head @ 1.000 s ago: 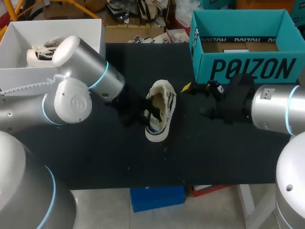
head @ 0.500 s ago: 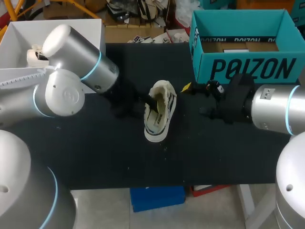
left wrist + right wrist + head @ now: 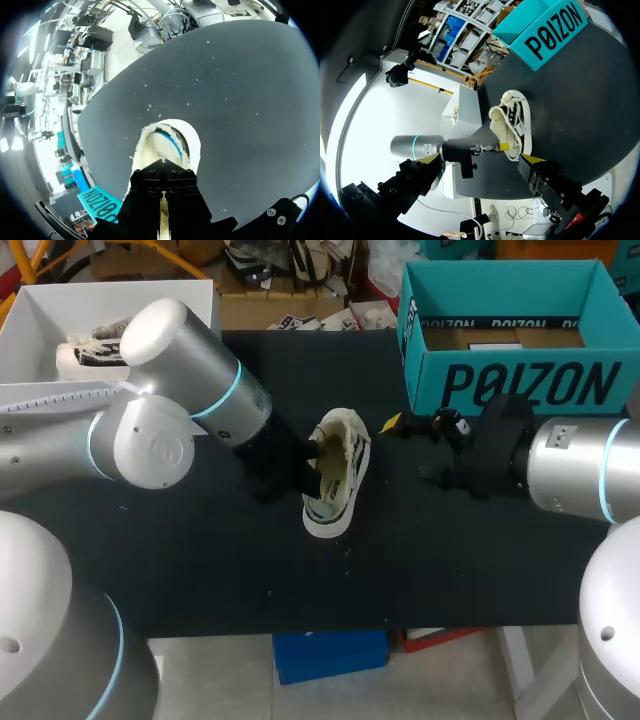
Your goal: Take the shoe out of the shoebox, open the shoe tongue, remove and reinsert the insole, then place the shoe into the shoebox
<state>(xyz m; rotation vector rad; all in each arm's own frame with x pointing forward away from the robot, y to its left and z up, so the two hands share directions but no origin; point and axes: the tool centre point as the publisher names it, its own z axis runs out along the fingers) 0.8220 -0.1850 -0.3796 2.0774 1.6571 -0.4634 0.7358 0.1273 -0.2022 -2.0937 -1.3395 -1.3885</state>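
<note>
Inside the shoe [image 3: 338, 495], left tool [image 3: 316, 450] (grip unclear); right tool [image 3: 406, 449] spread near printed teal shoebox [image 3: 520, 385].

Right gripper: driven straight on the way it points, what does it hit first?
Probably the shoe: the open right gripper points at it, with nothing between them. Height is unclear, so it could pass over.

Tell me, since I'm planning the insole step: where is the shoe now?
Head view: the shoe sits mid-table on the black table, left of the teal shoebox, with the left gripper at its opening.
</note>
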